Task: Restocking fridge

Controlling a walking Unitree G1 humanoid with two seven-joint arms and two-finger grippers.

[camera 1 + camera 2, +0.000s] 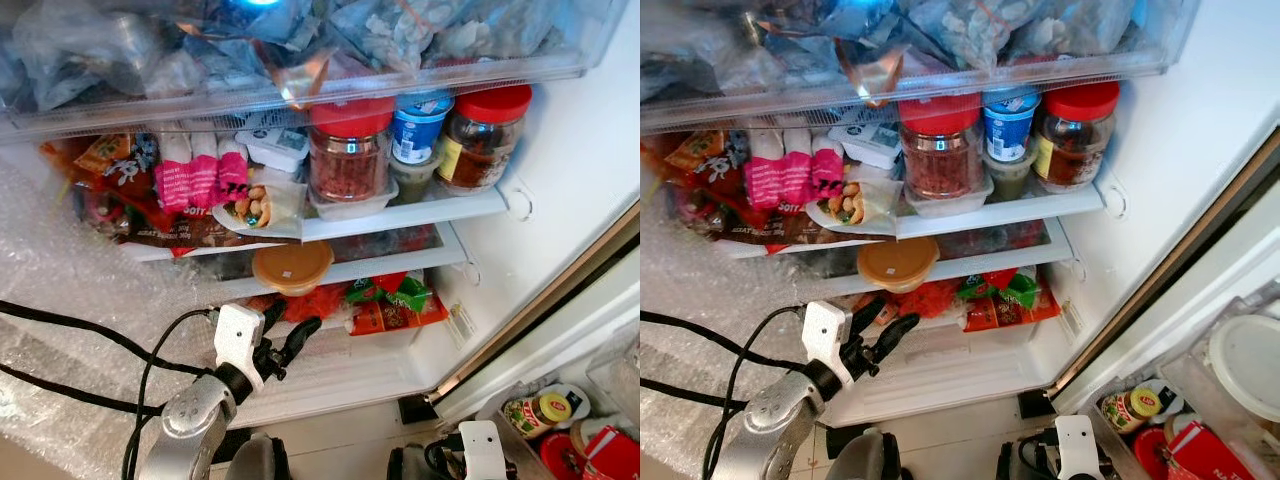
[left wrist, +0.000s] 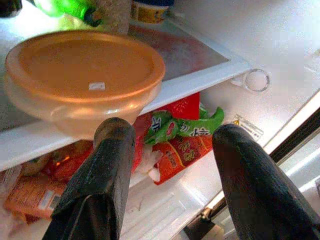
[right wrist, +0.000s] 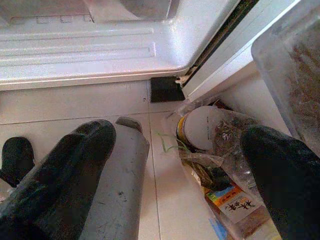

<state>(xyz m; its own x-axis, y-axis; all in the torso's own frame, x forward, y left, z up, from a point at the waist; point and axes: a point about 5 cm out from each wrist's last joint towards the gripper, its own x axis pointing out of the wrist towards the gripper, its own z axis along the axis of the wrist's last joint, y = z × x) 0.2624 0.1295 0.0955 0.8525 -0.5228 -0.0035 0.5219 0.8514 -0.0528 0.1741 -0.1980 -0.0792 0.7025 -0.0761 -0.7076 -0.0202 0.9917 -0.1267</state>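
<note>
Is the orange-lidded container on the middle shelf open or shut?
Shut: the orange lid sits flat on the container, covering its rim all round.

Pale tiled floor (image 3: 75,102) near, below the open appliance. White wall (image 1: 590,120) at right, brightly lit. Bubble wrap (image 1: 70,300) sheeting at left.

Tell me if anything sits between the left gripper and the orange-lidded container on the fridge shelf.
Nothing visible does. The left gripper, jaws open, hangs just below and in front of the orange-lidded container, which overhangs its shelf edge.

2 red-lid jars (image 1: 350,150), 1 orange-lid tub (image 1: 291,267), 1 blue-lid cup (image 1: 418,128)
</note>
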